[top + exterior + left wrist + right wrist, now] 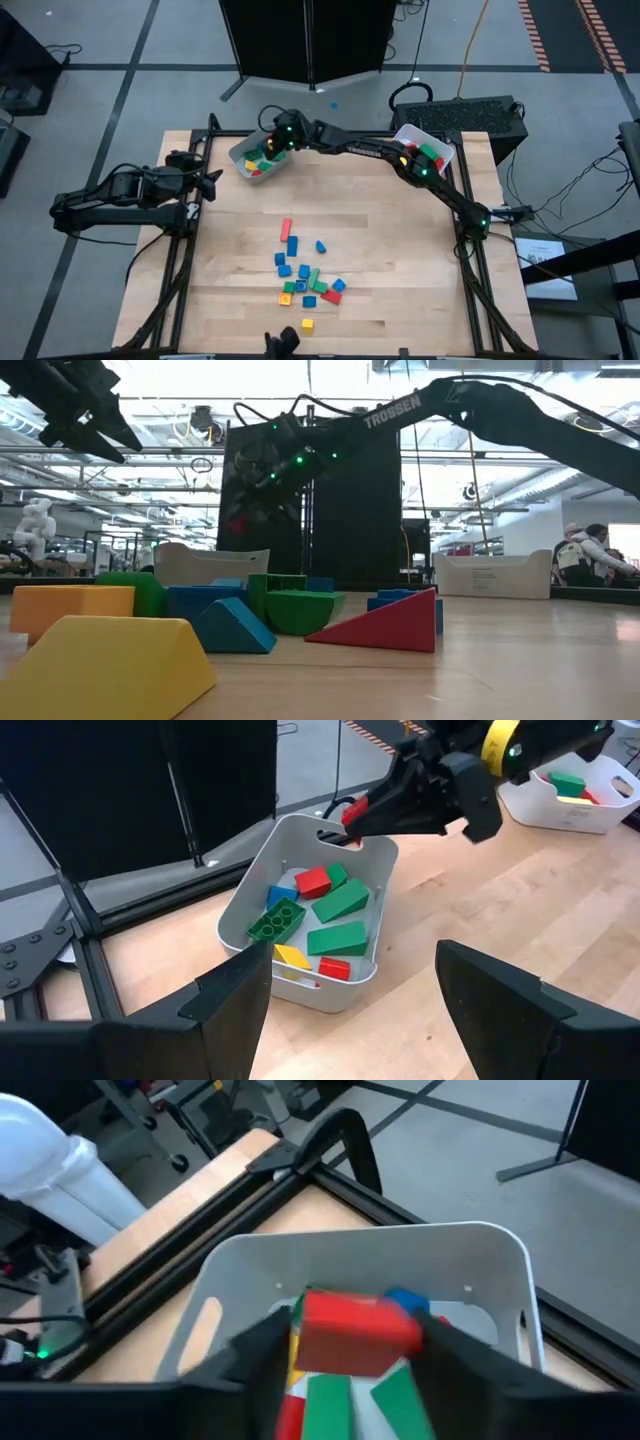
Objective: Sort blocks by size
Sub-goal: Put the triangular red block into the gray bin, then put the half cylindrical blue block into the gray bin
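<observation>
Several small blocks (pixel 305 280) in red, blue, green and yellow lie loose on the table's near middle; close up they show as a yellow wedge (pixel 110 660) and a red wedge (pixel 385 622). My right gripper (pixel 272 140) reaches across to the far-left white bin (pixel 240 160) and is shut on a red block (pixel 358 1330) above that bin (pixel 250 900). Larger green, red, blue and yellow blocks lie in the bin. My left gripper (pixel 205 185) waits open at the table's left edge, holding nothing. My right gripper pinches the red block by its two opposite side faces (pixel 410 1335) between its two fingers. In the left wrist view the block (pixel 352 813) sits at the fingers' free ends. The fingers slant down from the table's right side. The block hangs clear above the bin's inside.
A second white bin (pixel 440 145) with green, red and yellow blocks stands at the far right, under the right arm. The black frame rail (pixel 230 1200) runs along the table's far and left edges. Bare wood lies between the bins and the loose blocks.
</observation>
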You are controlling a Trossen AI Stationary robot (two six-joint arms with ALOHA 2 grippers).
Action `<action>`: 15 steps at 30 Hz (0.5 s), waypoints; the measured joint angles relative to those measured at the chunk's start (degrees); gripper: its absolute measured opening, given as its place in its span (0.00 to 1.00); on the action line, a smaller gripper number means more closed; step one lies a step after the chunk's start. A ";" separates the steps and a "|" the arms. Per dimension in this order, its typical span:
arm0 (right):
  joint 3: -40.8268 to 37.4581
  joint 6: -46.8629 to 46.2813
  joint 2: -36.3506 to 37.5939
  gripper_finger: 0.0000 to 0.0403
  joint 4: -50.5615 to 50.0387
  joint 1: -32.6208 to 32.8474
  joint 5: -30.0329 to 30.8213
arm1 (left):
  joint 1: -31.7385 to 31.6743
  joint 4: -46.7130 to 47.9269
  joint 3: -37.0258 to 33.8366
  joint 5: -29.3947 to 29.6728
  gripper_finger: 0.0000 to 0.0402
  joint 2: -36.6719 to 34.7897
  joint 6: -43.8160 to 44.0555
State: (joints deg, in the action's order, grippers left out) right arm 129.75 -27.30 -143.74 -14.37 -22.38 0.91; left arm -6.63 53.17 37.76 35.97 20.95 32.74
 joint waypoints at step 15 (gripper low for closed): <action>0.00 -0.69 3.56 0.63 -17.13 1.05 -17.92 | 0.01 0.13 0.00 0.17 0.70 0.02 0.95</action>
State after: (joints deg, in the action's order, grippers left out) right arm 129.75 -27.99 -140.18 -31.51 -21.33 -17.02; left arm -6.62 53.30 37.76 36.14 20.97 33.69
